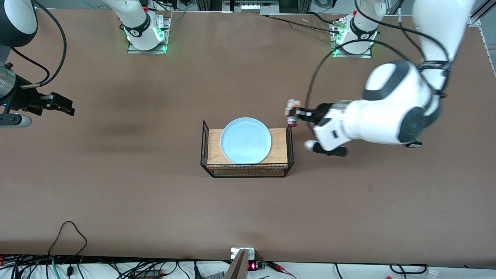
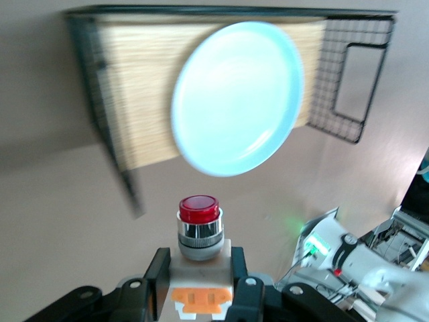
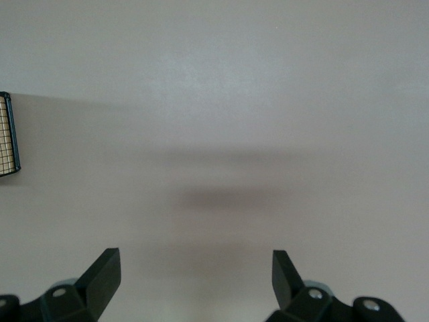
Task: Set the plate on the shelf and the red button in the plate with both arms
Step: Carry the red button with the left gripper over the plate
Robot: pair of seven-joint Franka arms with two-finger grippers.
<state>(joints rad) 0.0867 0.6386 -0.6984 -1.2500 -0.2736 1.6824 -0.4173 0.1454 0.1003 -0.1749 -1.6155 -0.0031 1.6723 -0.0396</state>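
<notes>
The pale light-blue plate [image 1: 245, 140] lies on the wooden top of the wire basket [image 1: 283, 147] at the table's middle; it also shows in the left wrist view [image 2: 236, 97]. My left gripper [image 1: 293, 113] is shut on the red button [image 1: 291, 123], holding it in the air just beside the basket's end toward the left arm. In the left wrist view the red button [image 2: 199, 231] sits between the fingers [image 2: 155, 268], red cap pointing at the basket [image 2: 127, 100]. My right gripper [image 1: 62, 104] is open and empty over bare table toward the right arm's end; it also shows in its own wrist view [image 3: 196, 268].
The basket's wire handle end [image 2: 355, 87] faces away from the left gripper. A corner of the basket [image 3: 8, 134] shows in the right wrist view. Cables and a small device [image 1: 243, 254] lie along the table's edge nearest the front camera.
</notes>
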